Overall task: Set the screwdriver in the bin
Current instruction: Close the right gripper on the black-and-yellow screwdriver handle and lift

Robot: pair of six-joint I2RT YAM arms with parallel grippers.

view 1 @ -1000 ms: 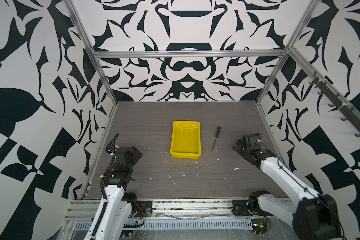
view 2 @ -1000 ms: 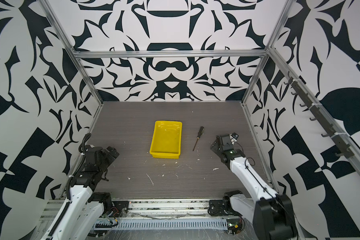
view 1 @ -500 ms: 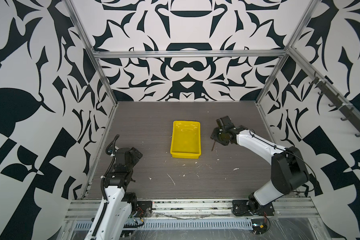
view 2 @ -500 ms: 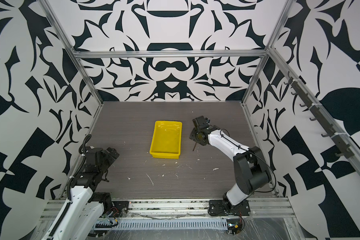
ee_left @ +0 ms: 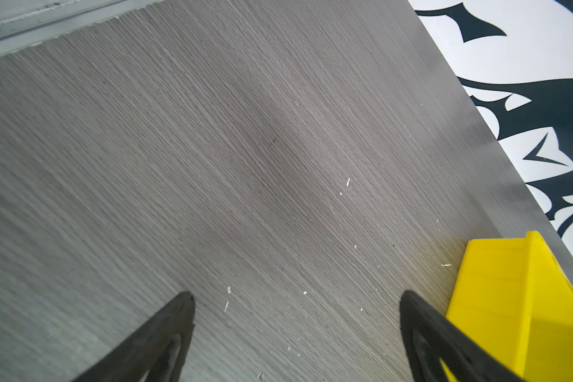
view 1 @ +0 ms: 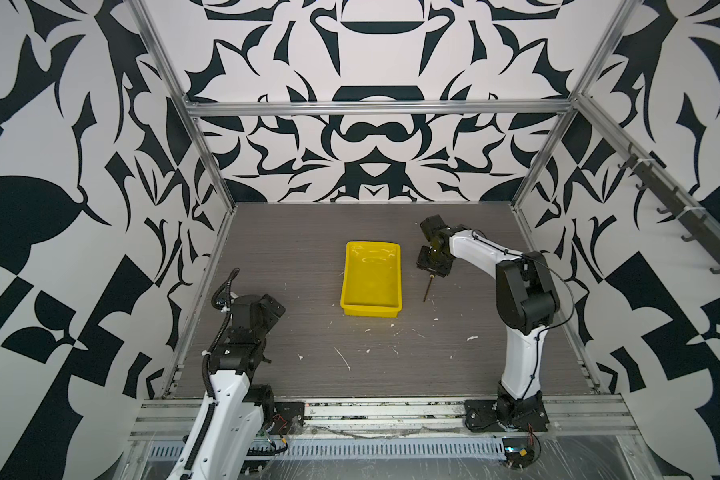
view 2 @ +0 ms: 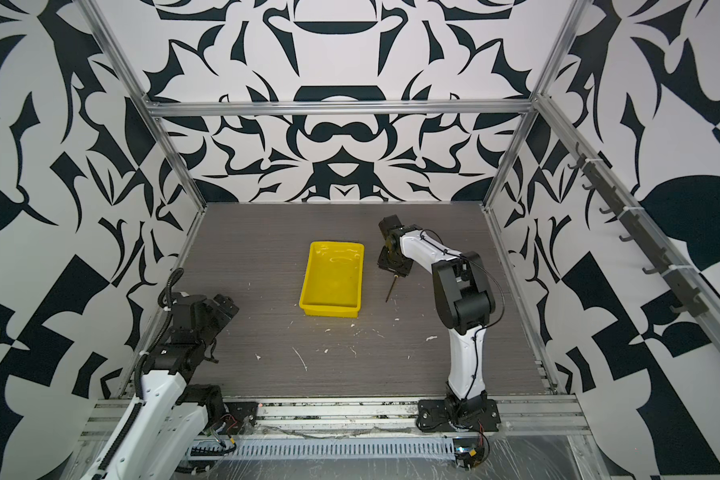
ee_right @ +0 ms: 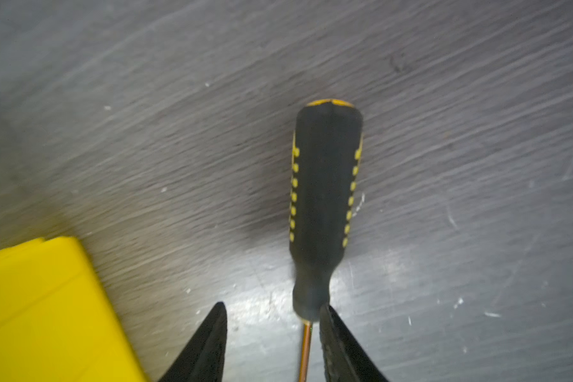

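The screwdriver (ee_right: 325,198) has a black handle with yellow dots and lies flat on the table to the right of the bin (view 1: 371,311), parallel to its long side. In both top views only its thin shaft (view 1: 427,289) (view 2: 390,286) shows below my right gripper (view 1: 432,270) (view 2: 395,272), which hangs over the handle. In the right wrist view the right gripper (ee_right: 273,307) is open and straddles the handle's neck. One finger (ee_right: 331,327) touches the neck and the other stands apart. The yellow bin (view 2: 329,311) holds nothing. My left gripper (ee_left: 296,296) is open over bare table.
Small white flecks (view 1: 344,359) dot the grey wood-grain table in front of the bin. The bin sits well to the right of my left gripper. Patterned walls and aluminium rails (view 1: 375,109) close in the table on three sides.
My right arm has swung from the front right of the table out to the screwdriver and lowered over its handle, with the jaws narrowing. The left arm has not moved.
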